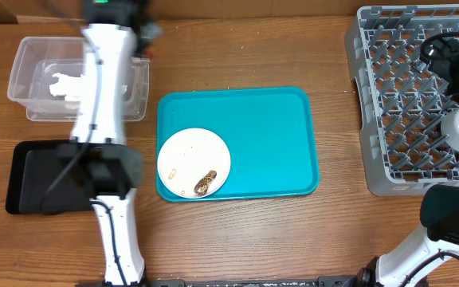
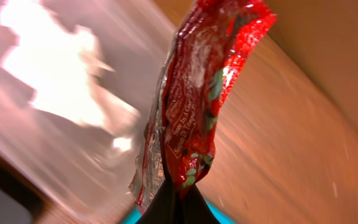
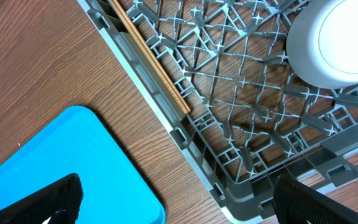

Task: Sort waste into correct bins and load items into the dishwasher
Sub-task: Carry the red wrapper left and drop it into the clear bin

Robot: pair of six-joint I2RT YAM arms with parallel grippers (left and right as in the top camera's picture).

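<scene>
The left gripper [image 2: 173,210] is clenched on a crinkled, glossy red wrapper [image 2: 204,93] at eleven o'clock, by the clear rounded tub [image 1: 22,76]. The right gripper [image 3: 176,193] hangs released over the edge of the grey peg-grid rack [image 1: 397,185] at three o'clock, with thin wooden chopsticks [image 3: 151,62] inside it.

Small crinkled red foil wrapper [image 2: 207,93] carried lines of tiny white print down its front, plus little green marks lower down. Letters were too blurred and bent to read; no word or brand could be made out. No readable words, numbers or signs showed on anything else in overhead or right wrist views.
</scene>
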